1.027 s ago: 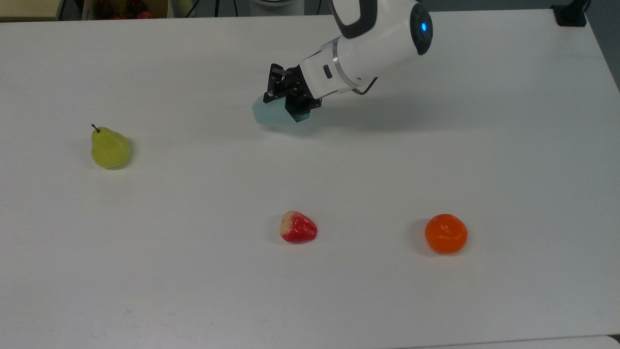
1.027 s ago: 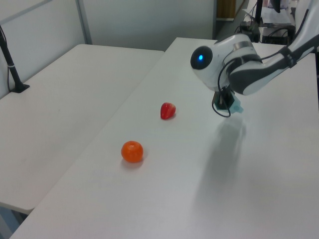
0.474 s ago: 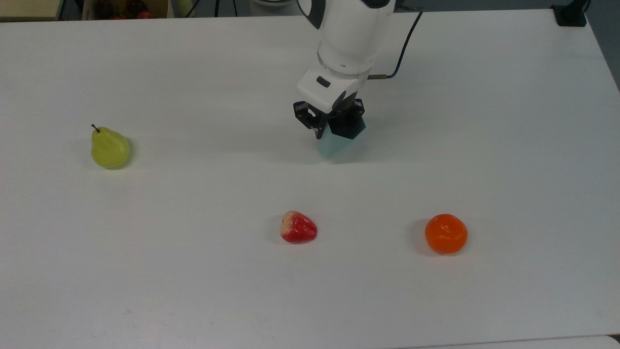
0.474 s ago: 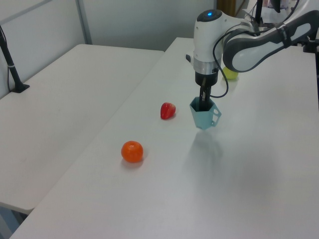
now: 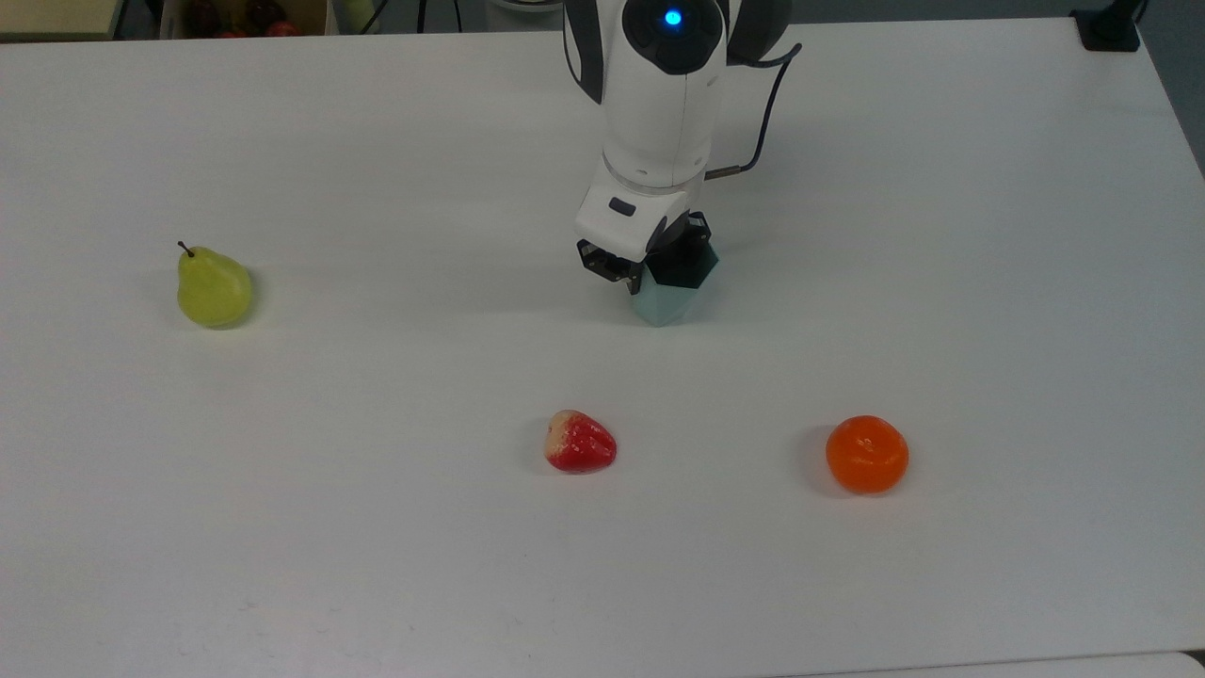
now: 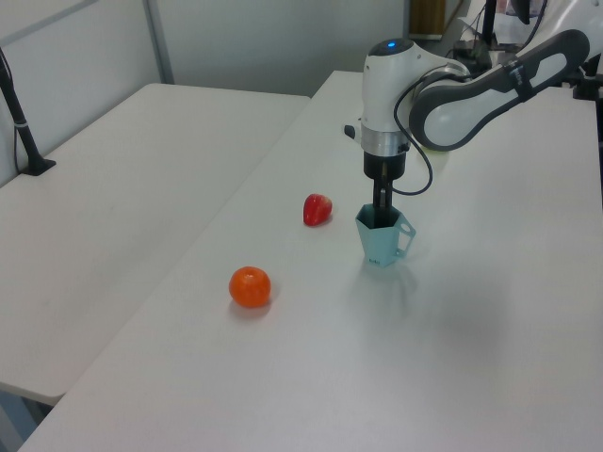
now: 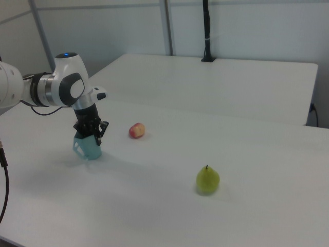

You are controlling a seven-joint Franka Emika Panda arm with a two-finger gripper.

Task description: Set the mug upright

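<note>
mug [image 5: 662, 303]: rim partly behind fingers [image 5: 629, 275] | arm [image 6: 490, 80]: base cut off at frame edge

Colours on the white table [image 5: 988, 282]

The mug [image 5: 662, 303] is pale teal-blue, under a white arm with a black gripper [image 5: 648, 268] and a blue light. At frame left a yellow-green pear [image 5: 214, 288]; lower centre a red-and-cream strawberry [image 5: 580, 443]; lower right a plain orange [image 5: 867, 454].

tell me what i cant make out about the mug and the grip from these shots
- Mug base against the table: touching or just above, unclear in the left view.
- Mug rim in the top view: the gripper covers part of it.
- Mug handle in the right view: not discernible, the gripper overlaps the mug.
</note>
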